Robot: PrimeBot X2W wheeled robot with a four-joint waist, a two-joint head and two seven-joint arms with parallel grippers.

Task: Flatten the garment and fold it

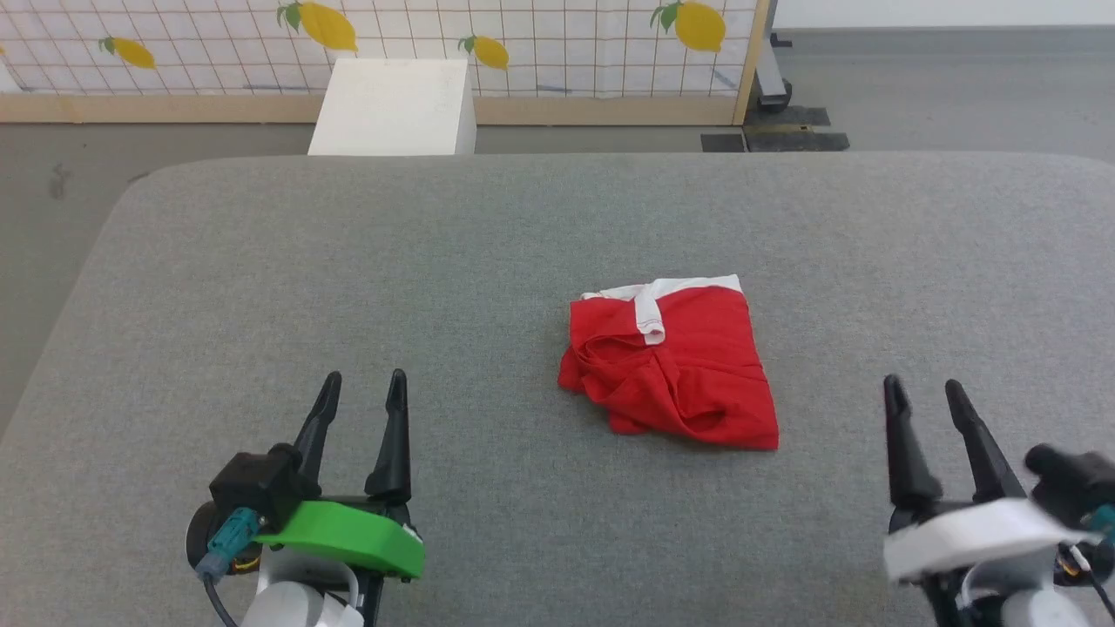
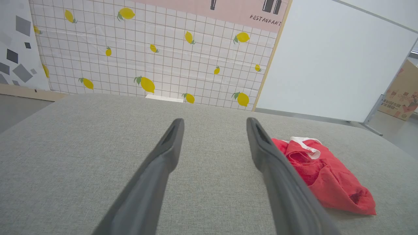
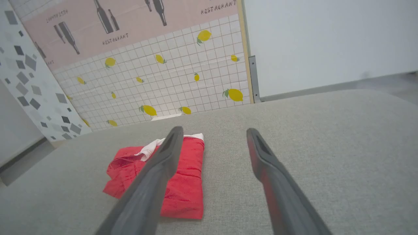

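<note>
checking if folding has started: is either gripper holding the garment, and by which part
Nothing is held. The left gripper and the right gripper are both open, clear of the garment lying on the grey surface.

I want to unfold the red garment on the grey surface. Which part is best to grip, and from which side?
Probably the garment at its far right corner, on the white trim, with the open right gripper coming from the robot's right. That edge lies straight, while the left side is bunched, so a pinch there may catch several layers.
</note>
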